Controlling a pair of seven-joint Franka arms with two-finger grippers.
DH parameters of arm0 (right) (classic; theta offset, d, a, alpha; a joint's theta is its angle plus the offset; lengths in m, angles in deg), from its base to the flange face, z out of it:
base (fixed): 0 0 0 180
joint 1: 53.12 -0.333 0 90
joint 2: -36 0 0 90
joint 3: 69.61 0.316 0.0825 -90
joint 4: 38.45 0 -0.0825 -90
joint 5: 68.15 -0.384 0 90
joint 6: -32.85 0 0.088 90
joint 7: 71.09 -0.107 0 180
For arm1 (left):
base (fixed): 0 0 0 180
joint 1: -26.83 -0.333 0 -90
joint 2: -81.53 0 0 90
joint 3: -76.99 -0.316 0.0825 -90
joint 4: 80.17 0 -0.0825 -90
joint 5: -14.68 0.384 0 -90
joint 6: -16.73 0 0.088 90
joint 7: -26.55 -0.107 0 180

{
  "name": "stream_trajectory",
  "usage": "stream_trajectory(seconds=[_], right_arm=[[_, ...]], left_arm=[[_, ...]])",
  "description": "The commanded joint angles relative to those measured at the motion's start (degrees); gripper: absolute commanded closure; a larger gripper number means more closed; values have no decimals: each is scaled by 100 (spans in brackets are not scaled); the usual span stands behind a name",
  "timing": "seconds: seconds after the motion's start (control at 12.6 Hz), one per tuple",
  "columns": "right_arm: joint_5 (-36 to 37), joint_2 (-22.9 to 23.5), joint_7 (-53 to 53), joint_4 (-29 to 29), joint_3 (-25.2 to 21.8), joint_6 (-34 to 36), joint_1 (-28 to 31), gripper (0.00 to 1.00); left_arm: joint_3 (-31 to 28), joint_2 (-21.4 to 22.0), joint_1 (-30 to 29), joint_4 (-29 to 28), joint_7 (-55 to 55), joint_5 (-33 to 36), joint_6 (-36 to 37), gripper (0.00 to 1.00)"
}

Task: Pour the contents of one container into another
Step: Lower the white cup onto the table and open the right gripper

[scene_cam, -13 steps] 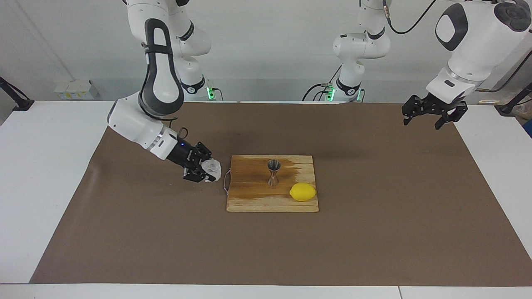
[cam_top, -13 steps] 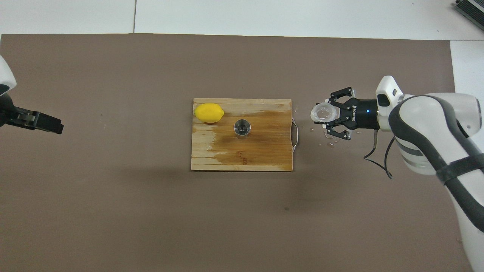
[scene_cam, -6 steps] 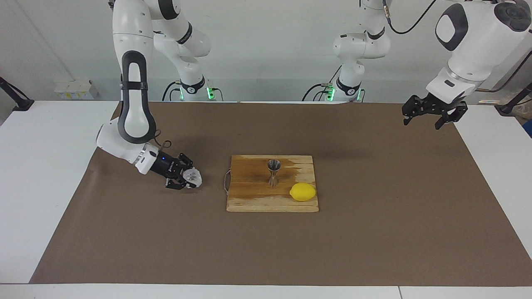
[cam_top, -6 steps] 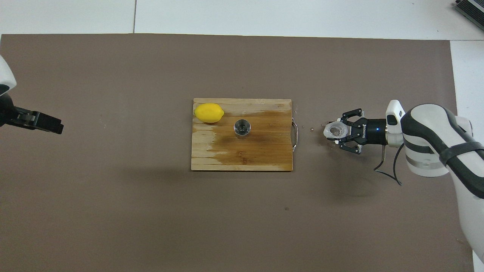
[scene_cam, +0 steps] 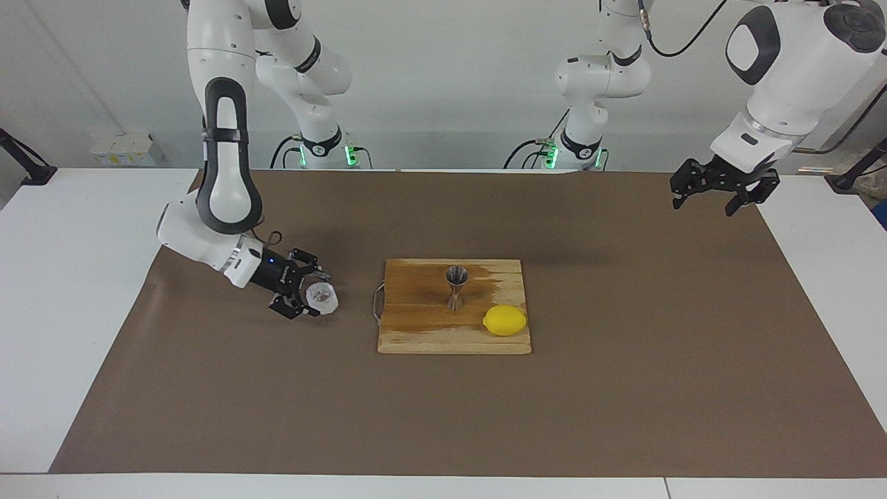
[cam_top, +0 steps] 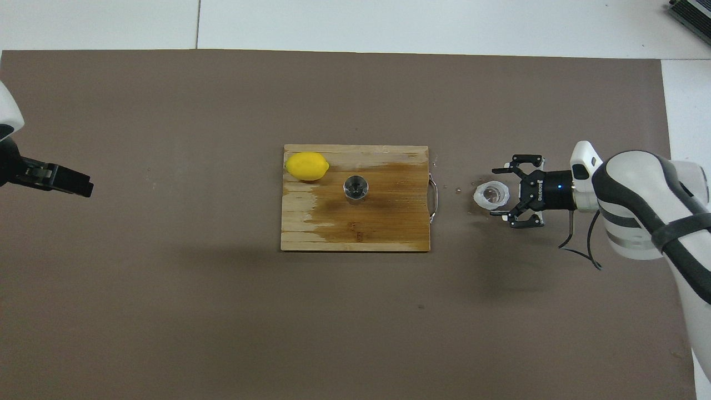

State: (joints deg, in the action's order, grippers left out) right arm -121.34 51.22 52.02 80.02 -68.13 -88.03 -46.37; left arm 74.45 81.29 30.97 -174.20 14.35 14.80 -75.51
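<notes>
Facing view, right gripper (scene_cam: 310, 298): it is hanging low over the brown mat (scene_cam: 624, 388), at the right arm's end of the table (scene_cam: 76, 229). Its fingers are standing apart, one on each side of the cup (scene_cam: 322, 296).
Facing view, cup: it is sitting on the mat beside the wooden board (scene_cam: 454, 341), a small gap away from the board's wire handle. This view cannot show if the fingers are touching it.
Facing view, jigger (scene_cam: 457, 287): it is standing upright near the middle of the board. Its narrow waist is showing here.
Facing view, lemon (scene_cam: 505, 320): it is lying on the board, farther from the robots than the jigger.
Facing view, left gripper (scene_cam: 717, 195): it is waiting up in the air over the mat's edge, fingers spread open, holding nothing.
Overhead view, right gripper (cam_top: 504, 191): its fingers are wide apart, with a gap between each finger and the cup (cam_top: 491, 195).
Overhead view, cup: its open mouth is facing up.
Overhead view, jigger (cam_top: 355, 186): only its round open top is showing.
Overhead view, left gripper (cam_top: 61, 180): its dark fingers and body are showing, with part of the white wrist.
</notes>
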Motion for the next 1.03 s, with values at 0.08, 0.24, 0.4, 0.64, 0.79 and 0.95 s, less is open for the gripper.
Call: stream_trajectory(seconds=[0.08, 0.24, 0.4, 0.64, 0.79, 0.95], right_arm=[[1194, -914, -2145, 106, 37, 425, -24, 0], [1739, -950, -3454, 88, 19, 364, -190, 0], [2695, -907, -5165, 1, 37, 162, -400, 0], [3970, -898, -7767, -114, 37, 161, -814, 0], [4848, -906, -9455, -183, 37, 362, -1051, 0], [5326, -906, -10898, -560, 37, 1054, -1131, 0]], left_arm=[[-10, 68, 17, -28, 69, 76, 39, 0], [-10, 68, 17, -28, 69, 76, 39, 0], [-10, 68, 17, -28, 69, 76, 39, 0], [-10, 68, 17, -28, 69, 76, 39, 0], [-10, 68, 17, -28, 69, 76, 39, 0], [-10, 68, 17, -28, 69, 76, 39, 0]])
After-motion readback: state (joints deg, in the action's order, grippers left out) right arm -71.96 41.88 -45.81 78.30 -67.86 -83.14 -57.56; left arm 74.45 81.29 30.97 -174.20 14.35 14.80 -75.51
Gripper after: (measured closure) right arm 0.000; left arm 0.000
